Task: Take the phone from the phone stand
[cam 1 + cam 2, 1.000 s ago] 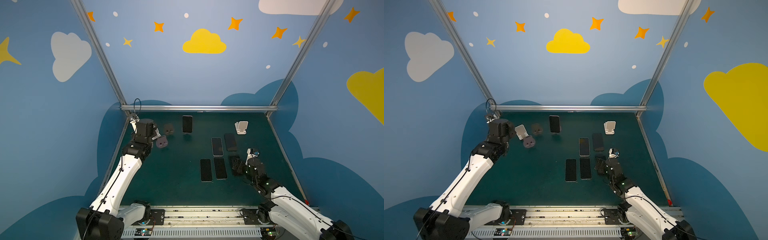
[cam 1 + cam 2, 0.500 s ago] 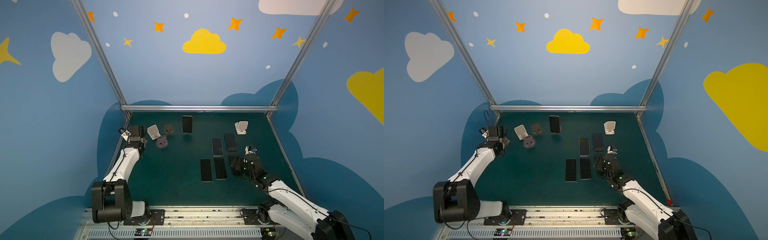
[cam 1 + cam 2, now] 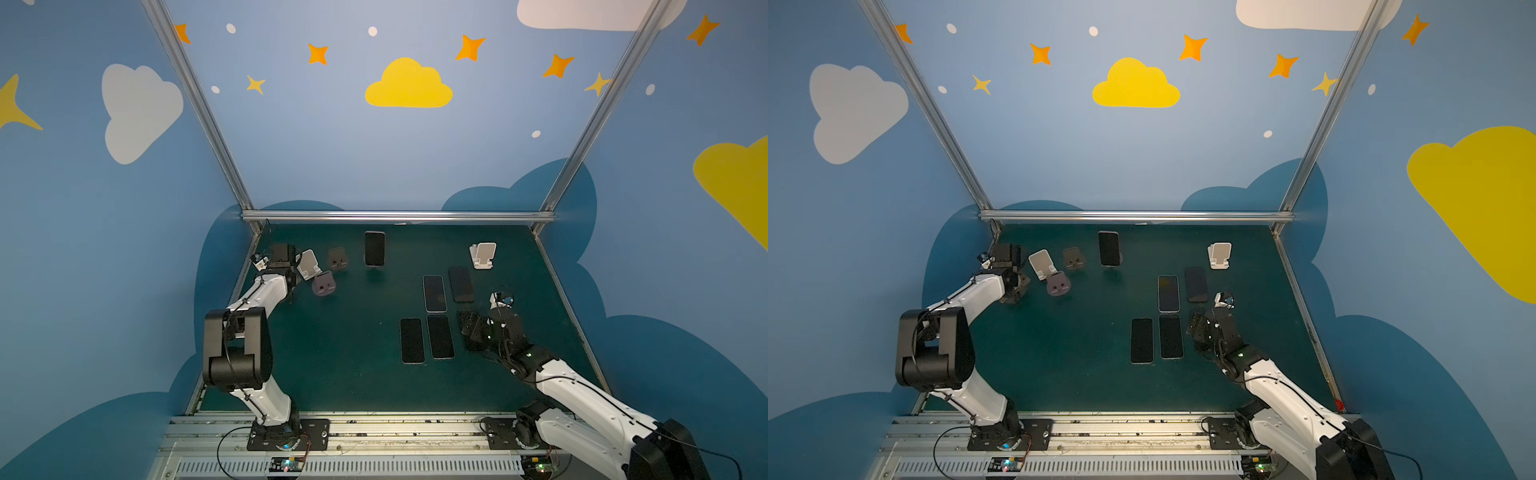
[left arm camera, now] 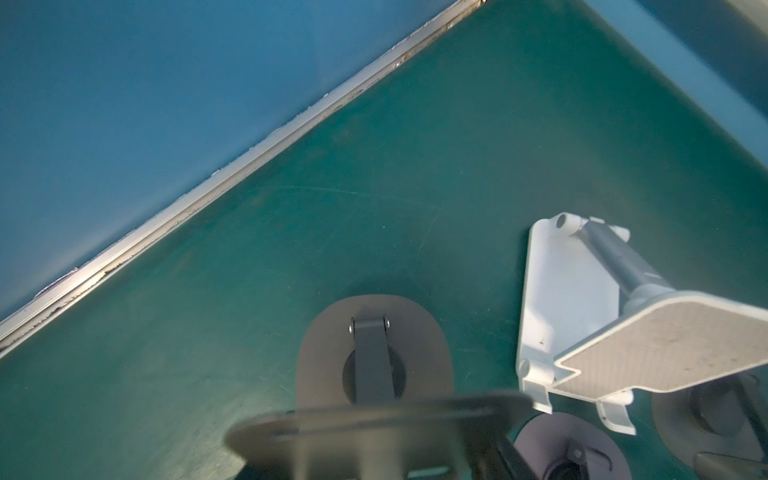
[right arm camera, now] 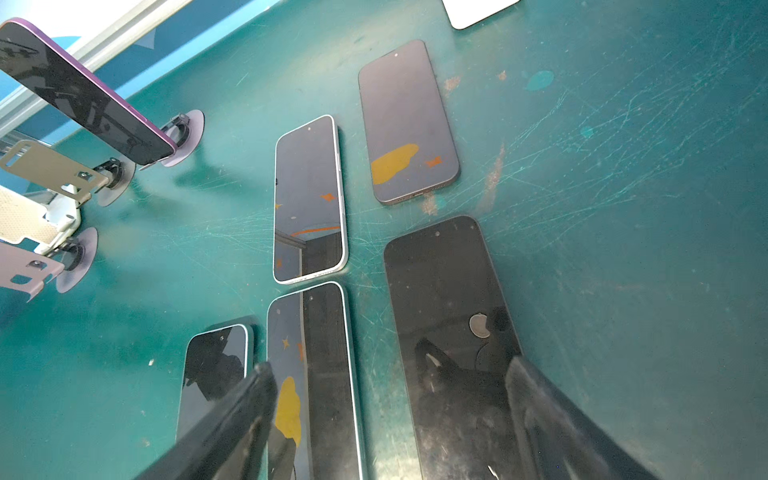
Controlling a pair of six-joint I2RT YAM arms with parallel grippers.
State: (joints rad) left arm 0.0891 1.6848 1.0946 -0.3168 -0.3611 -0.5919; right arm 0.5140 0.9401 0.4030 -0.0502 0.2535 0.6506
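Phone [image 3: 374, 248] leans on its stand [image 5: 185, 133] at the worktop's [image 3: 332, 353] back; right pincer [image 5: 388, 365] gapes above flat phones [image 5: 309, 199], left pincer [image 3: 1016, 286] open near other stands [image 4: 582, 311].

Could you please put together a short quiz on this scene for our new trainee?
1. True or false: the purple phone lies flat, off its stand.
2. How many phones lie flat on the table in the right wrist view? A three, B five, C seven.
3. Fill in: the right gripper has its jaws ____.
Key: 1 false, it is propped on the stand. 2 B. 3 open.
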